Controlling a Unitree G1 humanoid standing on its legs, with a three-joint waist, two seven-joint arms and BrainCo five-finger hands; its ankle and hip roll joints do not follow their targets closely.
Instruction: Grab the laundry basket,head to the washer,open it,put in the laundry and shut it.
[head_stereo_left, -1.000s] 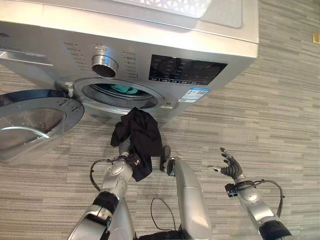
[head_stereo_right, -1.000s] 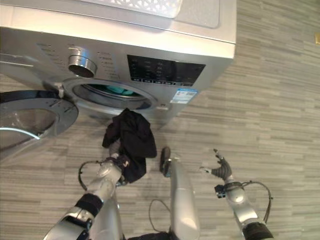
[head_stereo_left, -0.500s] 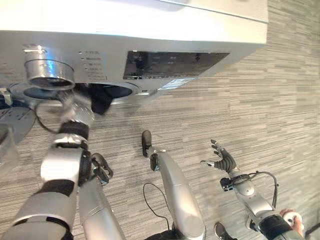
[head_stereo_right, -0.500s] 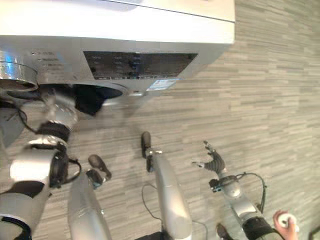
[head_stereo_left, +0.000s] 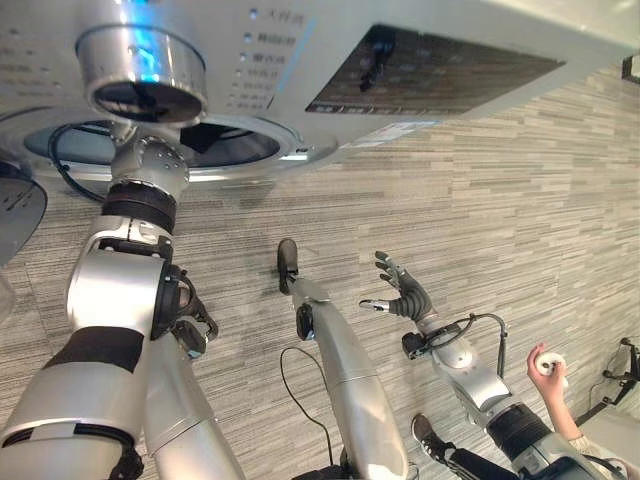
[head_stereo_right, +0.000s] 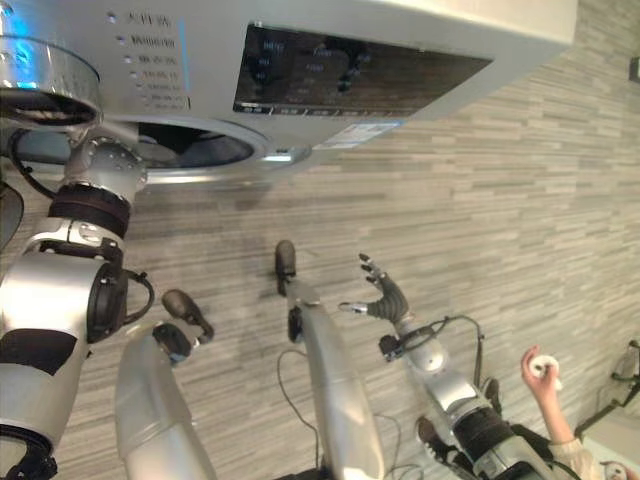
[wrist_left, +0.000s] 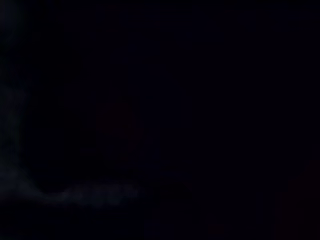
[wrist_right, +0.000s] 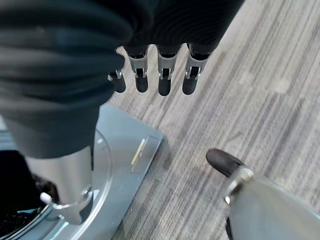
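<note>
Left arm now reaching into washer (head_stereo_left: 330, 70) drum, grip apparently hidden, right hand (head_stereo_left: 405, 296) splayed open.

No legible text. Washer (head_stereo_left: 300, 60) front has small white labels beside the dial (head_stereo_left: 140, 70), a dark display panel (head_stereo_left: 430, 80) and a sticker (head_stereo_left: 385, 135) below it; all too small to read.

Grey striped plank floor (head_stereo_left: 520, 200) throughout; person's hand (head_stereo_left: 545, 366) holding small white object at lower right.
</note>
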